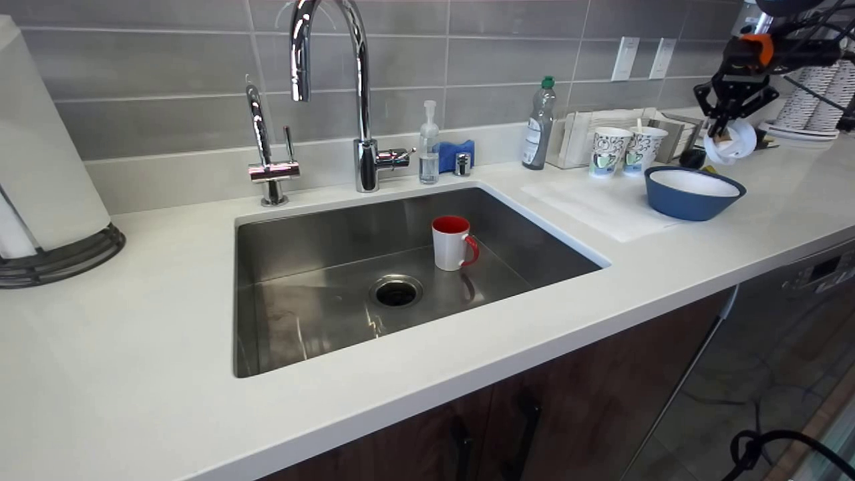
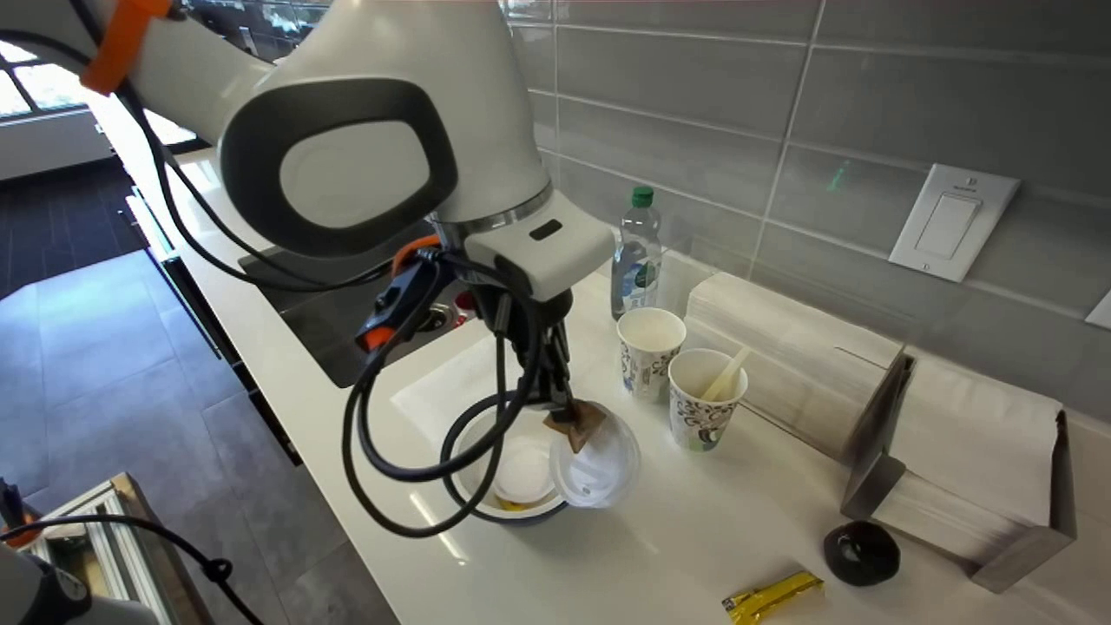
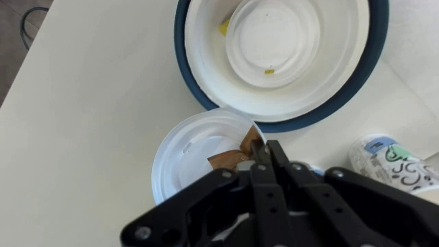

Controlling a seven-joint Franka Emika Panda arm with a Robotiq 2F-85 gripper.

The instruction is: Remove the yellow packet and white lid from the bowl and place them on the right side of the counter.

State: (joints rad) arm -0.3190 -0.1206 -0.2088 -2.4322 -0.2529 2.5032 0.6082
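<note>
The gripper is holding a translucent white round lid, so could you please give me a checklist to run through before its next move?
1. Black gripper closed on the translucent white round lid: ok, at its rim; a brown scrap shows there.
2. Lid clear of the round blue bowl: cannot tell; they overlap in the wrist view.
3. Bowl emptied: not ok; a flat white disc and a yellow piece lie inside.
4. Shiny yellow packet on the smooth white countertop: ok.
</note>
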